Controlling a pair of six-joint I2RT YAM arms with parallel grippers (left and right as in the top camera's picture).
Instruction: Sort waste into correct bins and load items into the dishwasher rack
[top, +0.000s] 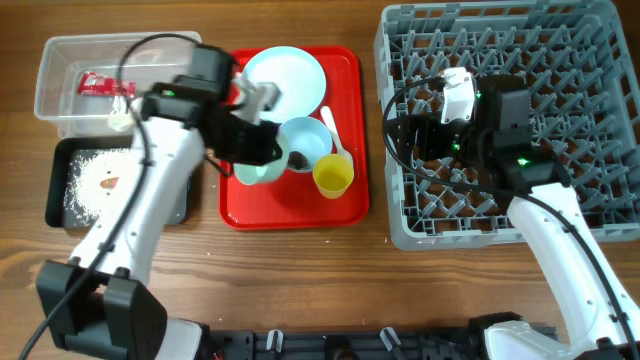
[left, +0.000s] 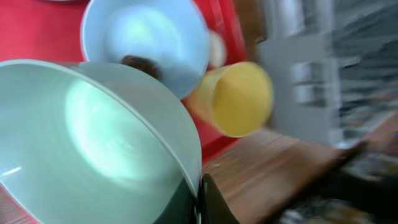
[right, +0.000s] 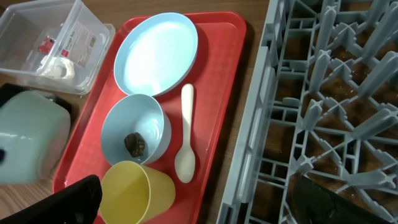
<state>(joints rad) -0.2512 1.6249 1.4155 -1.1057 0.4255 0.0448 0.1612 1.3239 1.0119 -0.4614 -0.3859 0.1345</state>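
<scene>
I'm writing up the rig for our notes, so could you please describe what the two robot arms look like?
Both the left arm and the right arm have smooth white tubular links, with black joints and black wrist units. Thin black cables loop off each, and small green lights glow at joints.

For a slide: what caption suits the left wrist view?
Left gripper pinching the rim of the pale green bowl; blue bowl and yellow cup behind on the red tray.
</scene>
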